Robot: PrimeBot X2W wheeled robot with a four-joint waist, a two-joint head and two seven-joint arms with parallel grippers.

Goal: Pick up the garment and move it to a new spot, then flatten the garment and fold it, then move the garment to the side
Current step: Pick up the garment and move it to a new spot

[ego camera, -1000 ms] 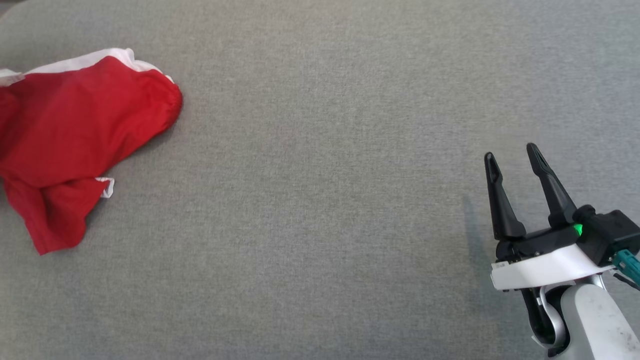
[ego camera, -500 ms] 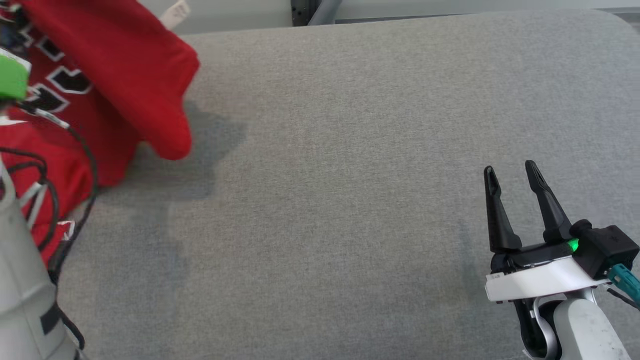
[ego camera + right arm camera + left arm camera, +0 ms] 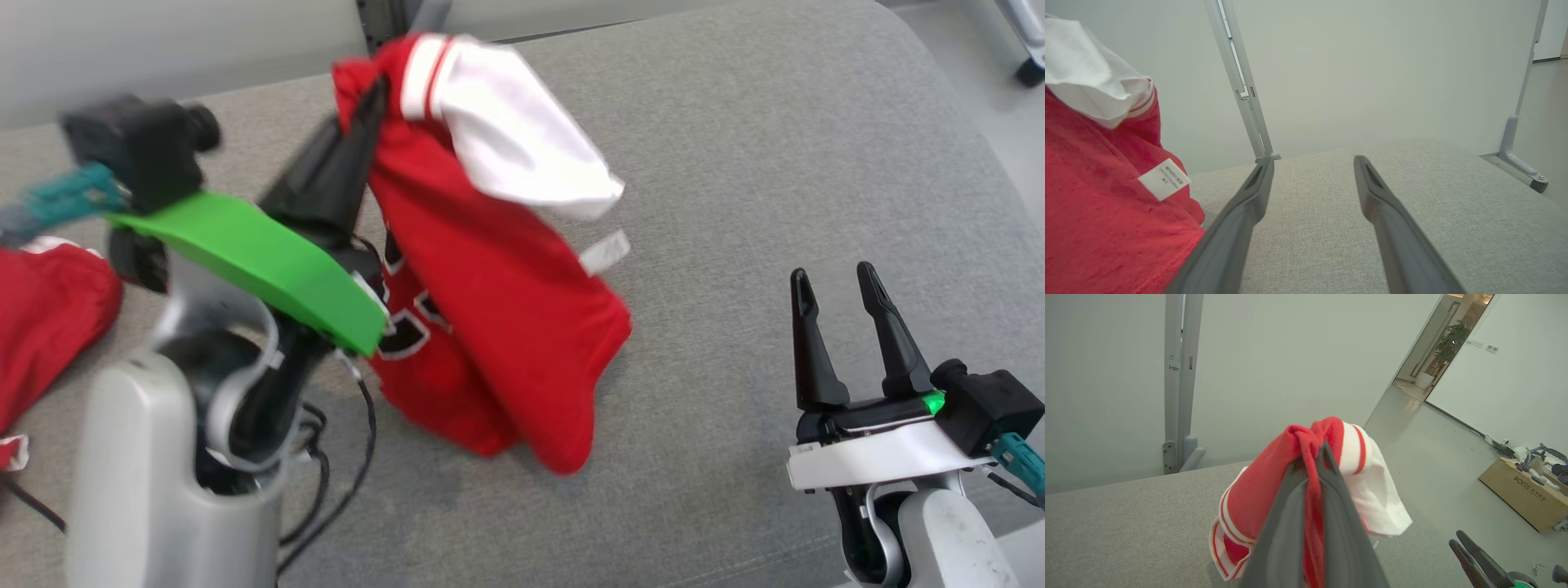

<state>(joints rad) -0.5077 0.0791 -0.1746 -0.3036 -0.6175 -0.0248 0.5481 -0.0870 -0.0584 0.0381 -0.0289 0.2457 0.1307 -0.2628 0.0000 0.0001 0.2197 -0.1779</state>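
Over your grey bench, the left tool sits clenched on the red-and-white garment at eleven o'clock; it hangs bunched toward centre, its low end near the surface; your right tool stands released at four o'clock.

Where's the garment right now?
Head view, left of centre: the red garment hangs from the left gripper, pinched at its top, over the grey surface, left of the open right gripper.

Red garment — white sleeve, striped trim — hangs bunched, pinched at its top edge.
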